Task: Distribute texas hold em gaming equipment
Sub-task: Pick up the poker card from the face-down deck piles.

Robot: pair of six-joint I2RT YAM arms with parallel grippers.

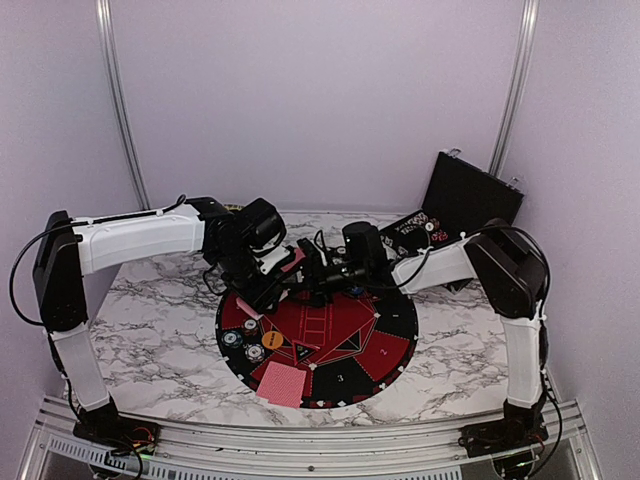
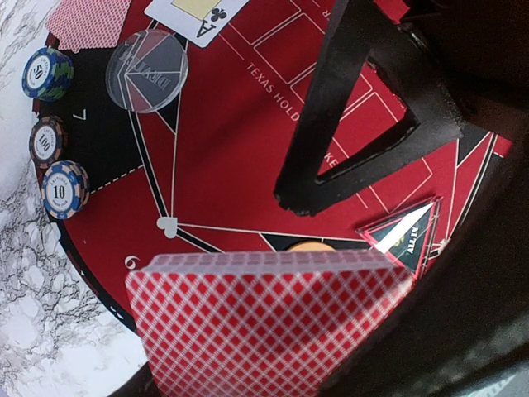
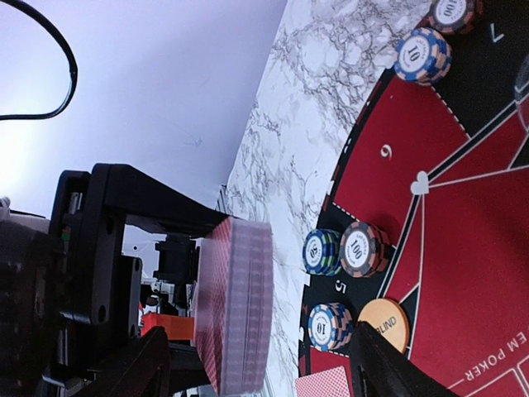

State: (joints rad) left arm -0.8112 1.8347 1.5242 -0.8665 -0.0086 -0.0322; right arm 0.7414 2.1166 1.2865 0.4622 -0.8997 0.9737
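Deck of red-backed cards [image 2: 264, 318] is pinched between the fingers of the left gripper [image 2: 273, 351], which holds it lifted over the far left part of the round mat [image 1: 395, 332]. The right gripper [image 3: 263, 341] hovers just beside the deck; its fingers are spread and hold nothing. On the left side of the mat stand small stacks of poker chips [image 2: 64, 188], several of them close to the mat's edge, where the marble tabletop [image 1: 150, 330] begins. An orange disc [image 3: 384, 324] marked BLIND lies flat just beside one chip stack. A clear disc [image 2: 147, 70] lies flat near a face-up ace of clubs [image 2: 198, 15]. A few face-down cards [image 1: 283, 383] lie at the near edge of the mat. A black case [image 1: 470, 195] stands at the far right of the tabletop.
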